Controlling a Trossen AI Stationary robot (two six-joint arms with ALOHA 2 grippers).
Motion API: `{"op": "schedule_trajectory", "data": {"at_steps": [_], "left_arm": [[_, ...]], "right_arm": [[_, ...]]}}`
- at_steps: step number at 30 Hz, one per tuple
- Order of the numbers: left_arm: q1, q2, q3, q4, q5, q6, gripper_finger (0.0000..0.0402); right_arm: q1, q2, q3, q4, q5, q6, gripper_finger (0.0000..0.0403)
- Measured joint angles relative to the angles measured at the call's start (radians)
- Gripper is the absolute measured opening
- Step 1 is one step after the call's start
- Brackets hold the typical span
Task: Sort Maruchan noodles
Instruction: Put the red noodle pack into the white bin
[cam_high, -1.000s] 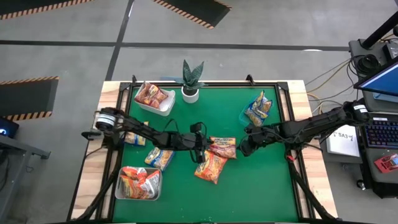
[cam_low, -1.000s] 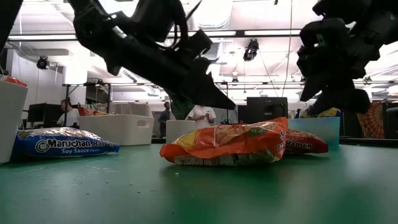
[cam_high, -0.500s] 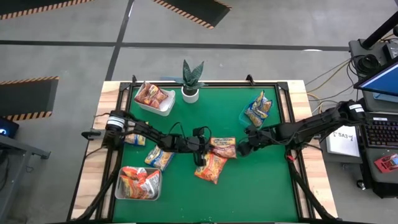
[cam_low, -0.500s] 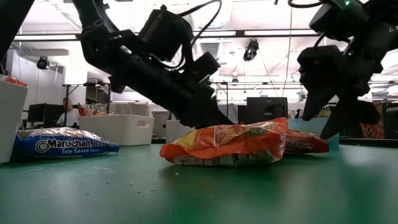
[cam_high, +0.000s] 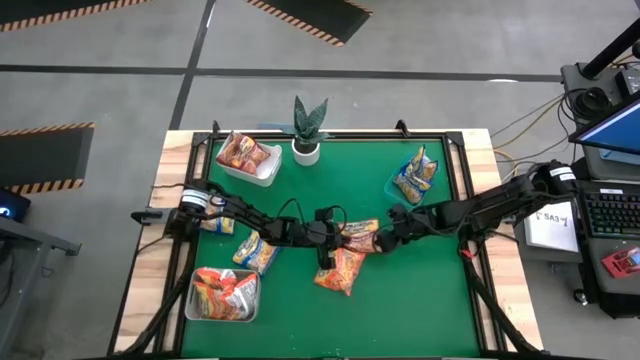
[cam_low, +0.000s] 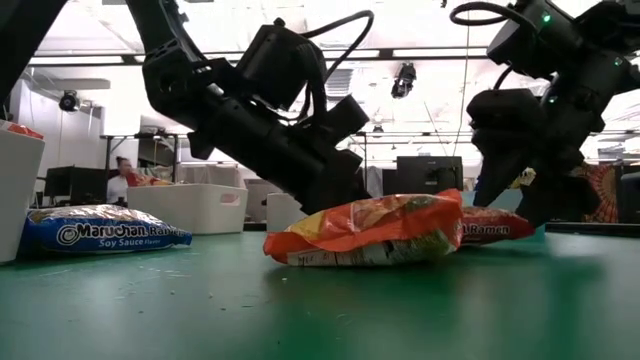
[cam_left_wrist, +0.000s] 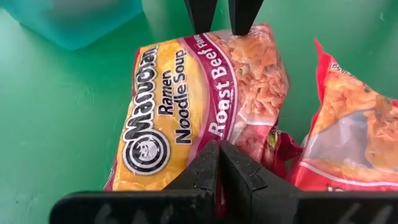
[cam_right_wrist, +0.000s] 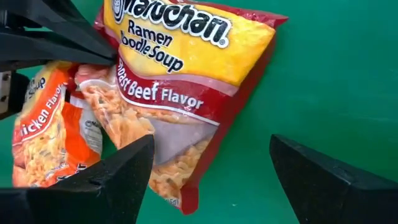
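Both grippers crowd one packet mid-tabletop, collision risk.
Left gripper (cam_left_wrist: 219, 163), jaws together, touches the red-and-yellow crinkly roast beef ramen packet (cam_right_wrist: 180, 93); right gripper (cam_right_wrist: 211, 165), jaws apart, faces its opposite end. It overlaps the orange chicken packet (cam_low: 365, 232), so a grab may drag both.

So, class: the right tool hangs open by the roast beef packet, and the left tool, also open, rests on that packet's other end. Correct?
Not quite. The left tool is shut, as the left wrist view shows. The right tool is open by the roast beef packet.
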Motion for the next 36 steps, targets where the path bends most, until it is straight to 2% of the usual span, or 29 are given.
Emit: {"op": "schedule_trajectory", "data": {"at_steps": [12, 18, 24, 30, 36], "left_arm": [[0.0, -0.004, 0.001, -0.042, -0.003, -0.021, 0.0], [0.0, -0.004, 0.001, -0.049, -0.003, -0.025, 0.0], [0.0, -0.004, 0.0, -0.049, -0.003, -0.025, 0.0], [0.0, -0.003, -0.001, -0.044, -0.003, -0.025, 0.0], [0.0, -0.003, -0.002, -0.043, -0.003, -0.025, 0.0]], "right_arm": [[-0.022, -0.053, -0.004, -0.001, -0.001, -0.015, 0.0313], [-0.024, -0.039, -0.038, 0.041, 0.018, -0.014, 0.0313], [-0.027, 0.018, -0.116, 0.308, 0.043, 0.0, 0.0313], [-0.027, 0.147, -0.165, 0.579, 0.06, 0.007, 0.0313], [-0.026, 0.262, -0.14, 0.713, 0.066, -0.049, 0.0303]]}}
